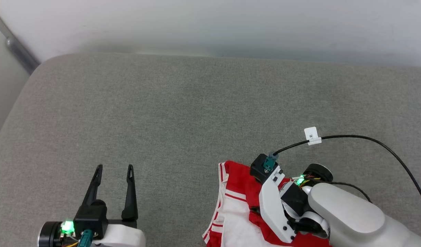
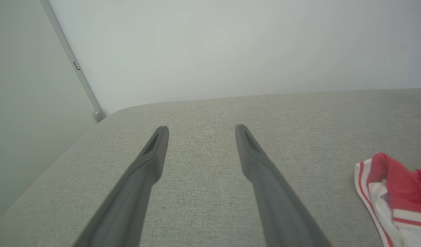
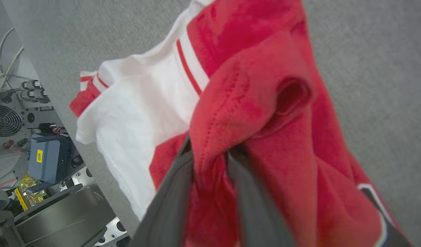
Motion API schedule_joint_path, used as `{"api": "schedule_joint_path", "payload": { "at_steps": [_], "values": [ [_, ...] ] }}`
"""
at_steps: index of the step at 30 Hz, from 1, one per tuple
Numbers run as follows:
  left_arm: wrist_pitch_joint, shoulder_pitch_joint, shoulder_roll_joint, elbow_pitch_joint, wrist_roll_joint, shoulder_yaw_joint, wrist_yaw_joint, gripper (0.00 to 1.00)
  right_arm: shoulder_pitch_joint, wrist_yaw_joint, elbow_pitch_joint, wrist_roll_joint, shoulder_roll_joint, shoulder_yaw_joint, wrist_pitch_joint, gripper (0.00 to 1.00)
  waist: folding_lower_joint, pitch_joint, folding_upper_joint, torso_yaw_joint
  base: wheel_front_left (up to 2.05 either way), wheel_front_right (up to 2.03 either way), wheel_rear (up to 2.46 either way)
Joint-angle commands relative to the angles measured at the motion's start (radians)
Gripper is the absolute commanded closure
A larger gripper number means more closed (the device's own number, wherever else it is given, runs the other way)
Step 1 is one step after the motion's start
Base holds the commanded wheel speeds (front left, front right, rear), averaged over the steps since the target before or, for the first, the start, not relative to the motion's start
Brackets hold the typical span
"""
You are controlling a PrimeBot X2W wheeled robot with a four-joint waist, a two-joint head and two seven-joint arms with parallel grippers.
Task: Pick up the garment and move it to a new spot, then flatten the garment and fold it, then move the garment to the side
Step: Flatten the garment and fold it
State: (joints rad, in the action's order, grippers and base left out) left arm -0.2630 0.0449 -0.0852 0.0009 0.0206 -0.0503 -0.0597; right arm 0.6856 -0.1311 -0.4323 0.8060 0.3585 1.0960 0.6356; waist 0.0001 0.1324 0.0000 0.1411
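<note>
**A:** What is the right gripper point(image 3: 210, 151) doing?

**B:** It is pinching the shirt point(image 3: 251, 103). Its two fingers point(image 3: 169, 199) stand close together with red cloth bunched between them. A red fold humps over their tips.

**A:** Where is the rest of the shirt from there?

**B:** In that wrist view it runs on beyond the fingertips and off to their left. A white sleeve with red stripes lies crumpled there on the grey cushion point(image 3: 368, 68). In the head view the shirt point(image 1: 234, 206) lies under the right wrist and spills out to its left side. A black cable point(image 1: 368, 139) loops away from the wrist.

**A:** And the left gripper point(image 1: 115, 168)?

**B:** Its fingers are spread wide, and bare cushion point(image 1: 196, 103) shows between them.

**A:** Is it touching the cushion?

**B:** No. It is well above the cushion.

**A:** How near is the shirt to it?

**B:** The shirt is off to its right, well apart. In the left wrist view the striped edge of the shirt point(image 2: 396, 185) lies right of the right-hand finger point(image 2: 265, 178), with open cushion between them.
</note>
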Motion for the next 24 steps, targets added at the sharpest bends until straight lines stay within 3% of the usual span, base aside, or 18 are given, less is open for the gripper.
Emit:
{"api": "schedule_joint_path", "payload": {
  "at_steps": [1, 7, 13, 19, 24],
  "values": [
    [-0.002, 0.017, 0.001, 0.005, -0.003, 0.008, 0.003, 0.0, 0.02, 0.001, 0.004, 0.006, 0.018, 0.01, -0.028, 0.0, -0.0001, -0.02, 0.0, -0.009, 0.0, 0.0, 0.0],
    [-0.002, 0.043, 0.002, 0.002, 0.001, 0.027, 0.001, 0.0, 0.054, 0.001, 0.103, -0.002, 0.108, -0.024, -0.223, 0.0, -0.0001, -0.071, 0.0, -0.032, 0.0, 0.0, 0.0],
    [-0.002, 0.059, 0.007, -0.008, 0.0, 0.042, 0.006, 0.0, 0.009, 0.001, 0.128, -0.144, 0.179, -0.241, -0.512, 0.0, -0.0001, -0.084, 0.0, -0.063, 0.0, 0.0, 0.0],
    [-0.002, 0.072, 0.011, -0.009, -0.002, 0.042, 0.013, 0.0, -0.138, 0.001, 0.052, -0.375, 0.121, -0.592, -0.796, 0.0, -0.0001, -0.095, 0.0, -0.094, 0.0, 0.0, 0.0],
    [-0.002, 0.083, 0.014, -0.011, -0.004, 0.04, 0.019, 0.0, -0.302, 0.001, 0.06, -0.515, 0.027, -0.821, -0.885, 0.0, -0.0001, -0.11, 0.0, -0.113, 0.0, 0.0, 0.0]
  ]
}}
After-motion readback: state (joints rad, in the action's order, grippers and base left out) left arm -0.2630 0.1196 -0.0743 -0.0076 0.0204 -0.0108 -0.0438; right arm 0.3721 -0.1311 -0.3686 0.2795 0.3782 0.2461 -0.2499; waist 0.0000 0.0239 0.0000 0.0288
